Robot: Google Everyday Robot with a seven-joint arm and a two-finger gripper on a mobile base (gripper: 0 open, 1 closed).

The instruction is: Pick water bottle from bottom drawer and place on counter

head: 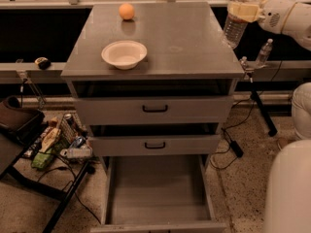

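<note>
Arm (291,21): white, coming in from the upper right edge, stretched leftward above cabinet height, wrist beside the cabinet's far right corner.
Gripper (248,11): at the arm's left end, by the right rear edge of the surface (194,28); closed on the bottle's upper part just under the neck, one pale yellow finger (238,11) crossing its front.
Bottle (233,32): clear, ribbed, white cap on top; leaning slightly, cap toward the right, base toward the left; base seen against the right edge of the surface, touching it or not, cannot tell.
Drawer (158,191): lowest of three, pulled out toward the camera, flat grey floor and low side walls in view; well apart from the bottle.
Upper drawers (154,115): two grey fronts with black handles, a dark gap above each.
Surface: grey, slightly glossy; white bowl (124,54) near the front, left of centre; orange ball (126,11) near the back, beyond the bowl; faint ring mark (175,48) right of the bowl.
Room: speckled floor (243,188) with black cables; dark ledge behind the cabinet; small bottle (264,52) upright at the right, behind the cabinet; heap of clutter (53,142) by a black stand at the left; white rounded robot body (291,188) at the lower right.
</note>
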